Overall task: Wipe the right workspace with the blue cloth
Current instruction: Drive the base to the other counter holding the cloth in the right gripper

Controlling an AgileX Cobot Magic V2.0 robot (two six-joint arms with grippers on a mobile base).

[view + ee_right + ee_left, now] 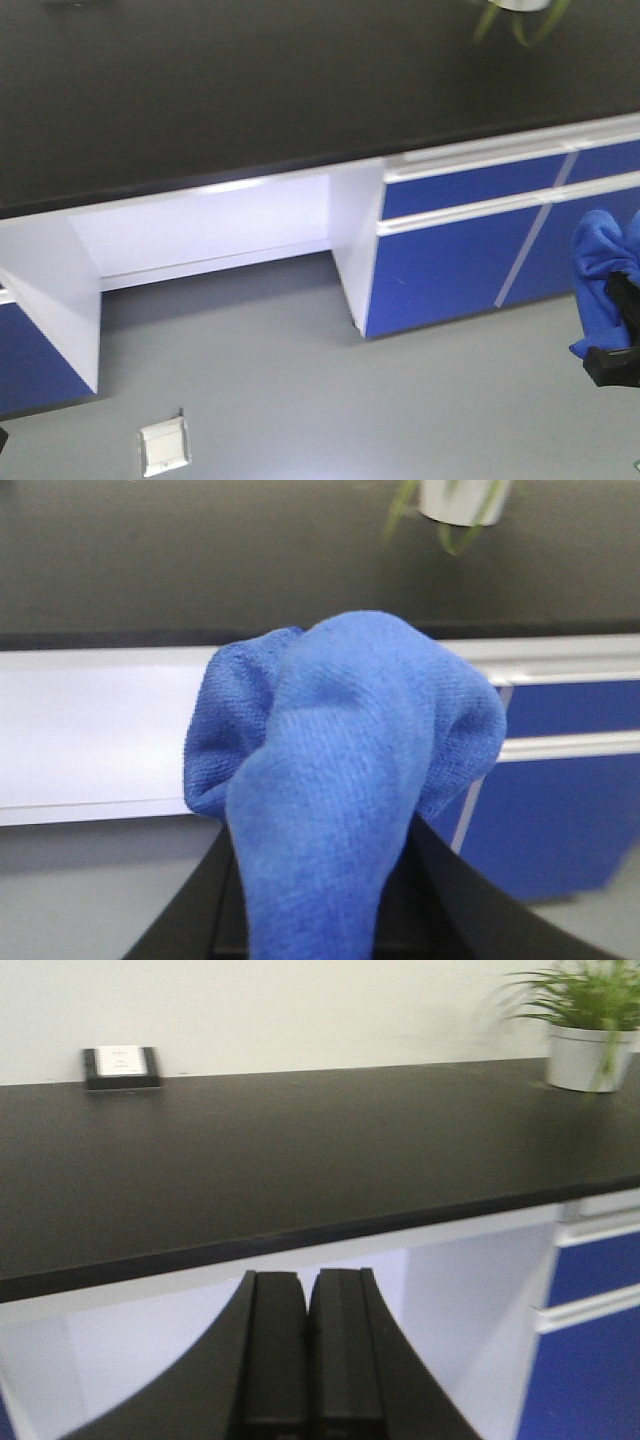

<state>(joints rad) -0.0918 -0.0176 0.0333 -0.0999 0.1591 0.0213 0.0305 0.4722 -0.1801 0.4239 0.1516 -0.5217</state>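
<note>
— While clamped in the right gripper (618, 330) at lower right, the cloth (340, 780) is hung short of the counter (250, 90).
— Loose folds could be snagged on its edge when raised. Left gripper (307, 1350) is closed on nothing.

Front view looks steeply down on the black countertop (250, 90). Wrist views, close behind left gripper (307, 1360) and right gripper (325, 935), face it, sharing the potted plant (590, 1030) ahead.
</note>
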